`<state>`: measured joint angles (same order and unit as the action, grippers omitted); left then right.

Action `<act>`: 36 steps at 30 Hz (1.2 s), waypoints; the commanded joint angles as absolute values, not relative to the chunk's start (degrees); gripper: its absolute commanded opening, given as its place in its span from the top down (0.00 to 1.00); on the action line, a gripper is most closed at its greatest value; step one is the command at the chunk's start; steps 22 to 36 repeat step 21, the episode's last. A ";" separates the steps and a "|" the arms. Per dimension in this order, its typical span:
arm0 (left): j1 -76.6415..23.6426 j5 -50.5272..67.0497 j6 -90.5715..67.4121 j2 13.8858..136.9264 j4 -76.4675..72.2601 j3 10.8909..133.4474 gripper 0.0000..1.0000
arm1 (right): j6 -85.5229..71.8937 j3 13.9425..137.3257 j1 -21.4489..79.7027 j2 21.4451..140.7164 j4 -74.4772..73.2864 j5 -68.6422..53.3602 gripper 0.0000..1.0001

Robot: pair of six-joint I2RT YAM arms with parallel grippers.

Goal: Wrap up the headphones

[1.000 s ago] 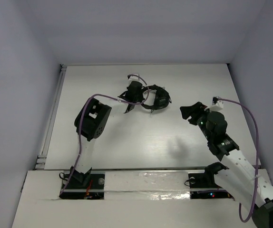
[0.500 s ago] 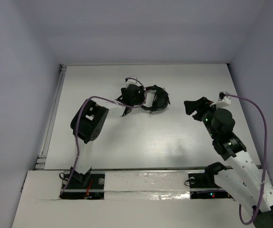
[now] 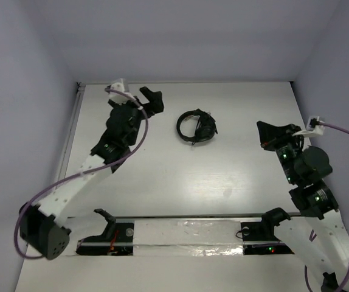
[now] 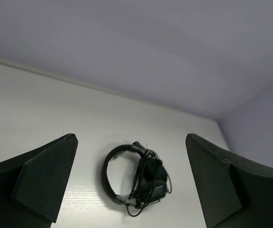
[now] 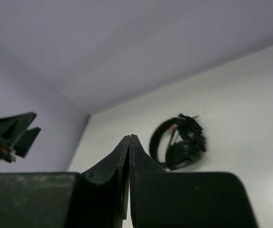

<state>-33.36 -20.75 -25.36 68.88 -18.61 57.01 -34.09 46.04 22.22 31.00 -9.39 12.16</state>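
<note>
The black headphones (image 3: 196,126) lie alone on the white table, headband to the left, earcups folded together on the right with the thin cable wound round them. They also show in the left wrist view, headphones (image 4: 135,179), and in the right wrist view, headphones (image 5: 178,142). My left gripper (image 3: 152,101) hangs to the left of them, well apart, jaws wide open and holding nothing. My right gripper (image 3: 267,135) is off to the right, fingers pressed together with nothing between them.
Purple robot cables (image 3: 139,135) loop along both arms. A rail (image 3: 65,152) runs down the table's left edge. Lilac walls close in the back and both sides. The arm bases (image 3: 253,231) sit at the near edge.
The left gripper let go of the headphones, opened wide and drew back up and to the left. The right gripper pulled away to the right and shut. The headphones stayed in place.
</note>
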 commanded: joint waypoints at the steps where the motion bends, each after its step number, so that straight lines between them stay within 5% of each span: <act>1: -33.49 -26.54 -27.86 59.88 -8.11 56.34 0.01 | -32.00 51.84 22.68 28.22 -10.63 13.88 0.99; 6: -33.49 -25.57 -26.10 44.06 1.22 54.32 0.01 | -30.06 55.02 22.68 26.02 -15.82 16.78 0.94; 10: -33.49 -27.16 -25.75 35.35 4.74 52.39 0.01 | -30.23 53.53 22.68 25.14 -16.79 18.54 0.53; 18: -33.49 -27.95 -24.87 31.82 8.08 49.92 0.01 | -31.82 54.57 22.68 26.19 -19.68 22.32 0.12; 19: -33.49 -27.95 -24.96 31.82 8.09 49.83 0.01 | -31.64 54.75 22.68 26.10 -19.86 22.76 0.01; 36: -33.49 -27.43 -25.05 31.82 8.00 50.01 0.01 | -31.46 55.37 22.68 26.19 -20.30 23.11 0.00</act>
